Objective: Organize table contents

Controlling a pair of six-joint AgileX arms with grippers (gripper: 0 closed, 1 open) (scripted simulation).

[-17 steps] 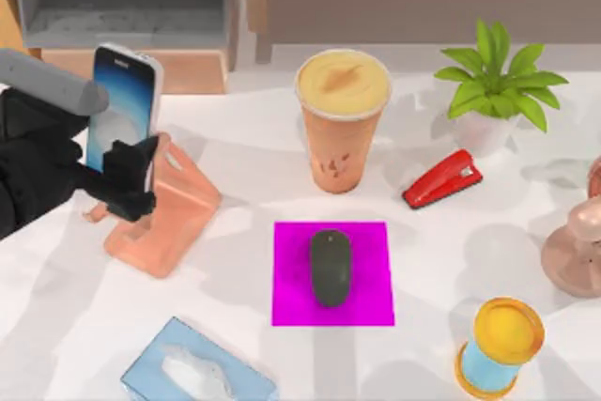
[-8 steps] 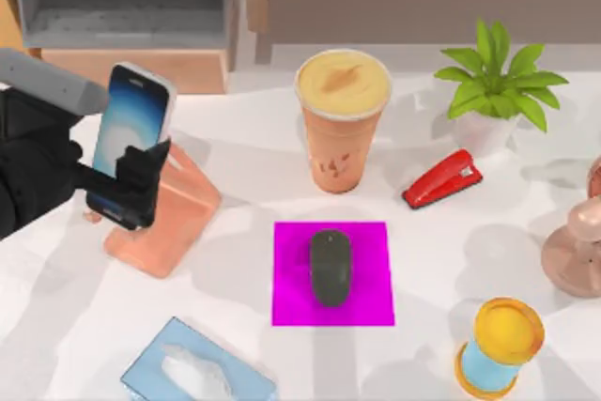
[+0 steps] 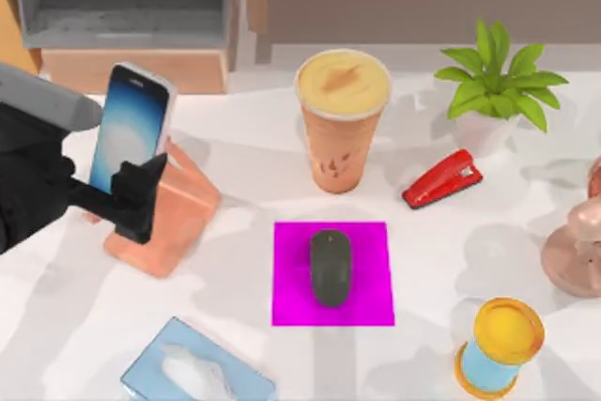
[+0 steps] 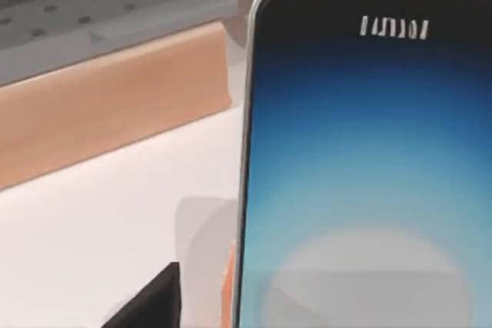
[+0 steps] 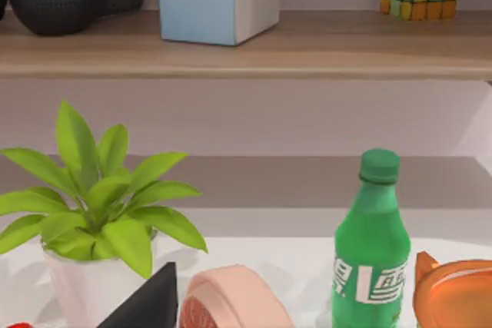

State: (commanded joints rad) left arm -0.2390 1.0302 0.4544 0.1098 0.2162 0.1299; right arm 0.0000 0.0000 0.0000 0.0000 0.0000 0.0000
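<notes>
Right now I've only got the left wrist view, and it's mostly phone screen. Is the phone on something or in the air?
Observer: The left gripper is open by the lower end of the smartphone, tilted over a pink stand at the left of the table. I can't tell if it's seated.
Operator: Where's the mouse?
Observer: The mouse lies on the magenta pad, mid-table.
Operator: And the cup?
Observer: The orange cup stands upright behind the pad, apart from the red stapler to its right.
</notes>
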